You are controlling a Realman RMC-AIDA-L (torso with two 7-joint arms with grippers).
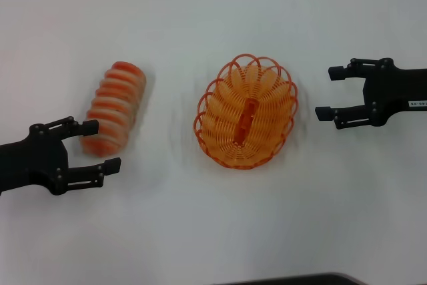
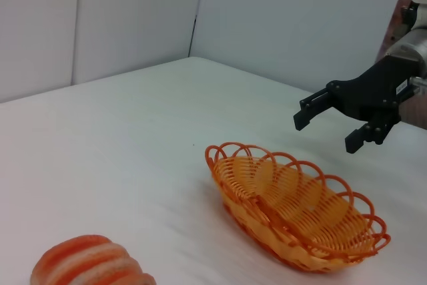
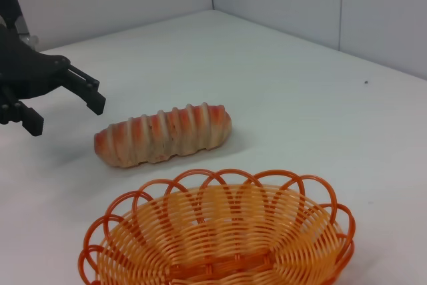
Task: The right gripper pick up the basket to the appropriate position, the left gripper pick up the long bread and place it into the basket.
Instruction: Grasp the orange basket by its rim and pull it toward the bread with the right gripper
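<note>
End effector on our right arm point(image 1: 325, 93) hovers with fingers apart at 3 o'clock of the empty basket point(image 1: 245, 113), positioned for a rim grasp, while our left end effector point(image 1: 101, 146), also spread, flanks the long bread point(image 1: 115, 107) at 9 o'clock on the surface point(image 1: 213, 5).

A small white label point(image 1: 418, 103) sits on the body of the right pincer point(image 1: 330, 92), at the right of the table; its dark print is too small to read. Nothing else carries any text, brand, number or sign.
</note>
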